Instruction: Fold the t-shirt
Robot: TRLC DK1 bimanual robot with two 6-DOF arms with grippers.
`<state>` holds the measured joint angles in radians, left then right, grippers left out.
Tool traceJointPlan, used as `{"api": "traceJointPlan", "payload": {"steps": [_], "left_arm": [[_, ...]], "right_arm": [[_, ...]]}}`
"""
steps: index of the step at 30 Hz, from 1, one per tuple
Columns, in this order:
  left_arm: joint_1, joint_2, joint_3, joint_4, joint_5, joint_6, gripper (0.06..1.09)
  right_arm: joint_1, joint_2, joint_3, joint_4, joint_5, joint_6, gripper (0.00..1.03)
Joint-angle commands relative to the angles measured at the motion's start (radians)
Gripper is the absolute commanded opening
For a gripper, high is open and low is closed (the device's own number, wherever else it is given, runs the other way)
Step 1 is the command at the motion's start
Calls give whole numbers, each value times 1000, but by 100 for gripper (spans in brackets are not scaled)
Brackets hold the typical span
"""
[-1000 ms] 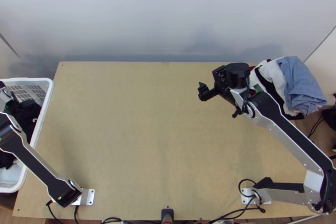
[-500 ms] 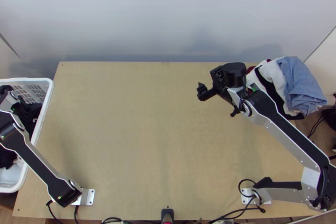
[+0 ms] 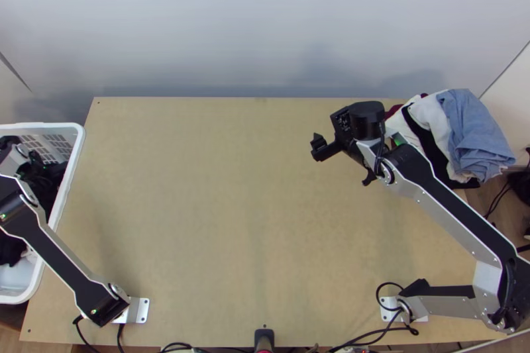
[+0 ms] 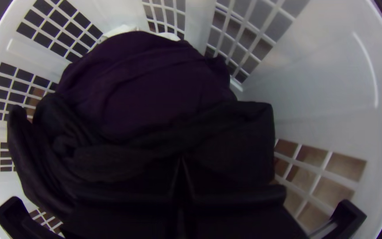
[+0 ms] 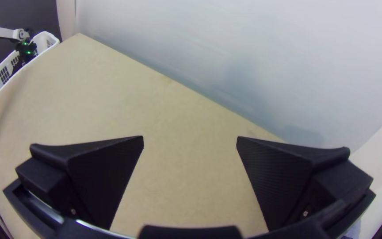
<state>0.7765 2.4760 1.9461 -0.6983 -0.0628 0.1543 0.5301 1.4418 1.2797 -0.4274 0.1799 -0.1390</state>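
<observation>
Over the white basket at the table's left edge, my left gripper is down among dark clothes. In the left wrist view a bunched black cloth lies around the left gripper, whose fingers are together with black fabric at their tips. Behind it is a dark purple cloth. Which of them is the t-shirt, I cannot tell. My right gripper hangs above the table's right part, near the back. Seen from its own wrist, the right gripper stands open with nothing between its fingers.
The basket has tall latticed walls close around the left gripper. At the table's back right corner lies a pile of clothes, with a blue garment on top. Bare wood spans the middle, and a pale wall stands behind.
The left arm's wrist has moved slightly within the basket, with dark cloth shifting around it. The right gripper has drifted a little to the left.
</observation>
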Motion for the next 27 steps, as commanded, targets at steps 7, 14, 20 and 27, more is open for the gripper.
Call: {"api": "traceJointPlan", "payload": {"steps": [7, 14, 20, 27], "left_arm": [[17, -189, 123, -115, 6, 7, 10], [4, -293, 261, -268, 11, 7, 10], [-29, -433, 286, -310, 15, 19, 10], [-172, -621, 298, -408, 29, 60, 10]], "right_arm": [[2, 0, -20, 3, 3, 4, 98], [7, -1, -14, 6, 4, 7, 98], [7, -20, 10, 6, 6, 22, 98], [-5, -58, 6, 6, 7, 39, 98]]}}
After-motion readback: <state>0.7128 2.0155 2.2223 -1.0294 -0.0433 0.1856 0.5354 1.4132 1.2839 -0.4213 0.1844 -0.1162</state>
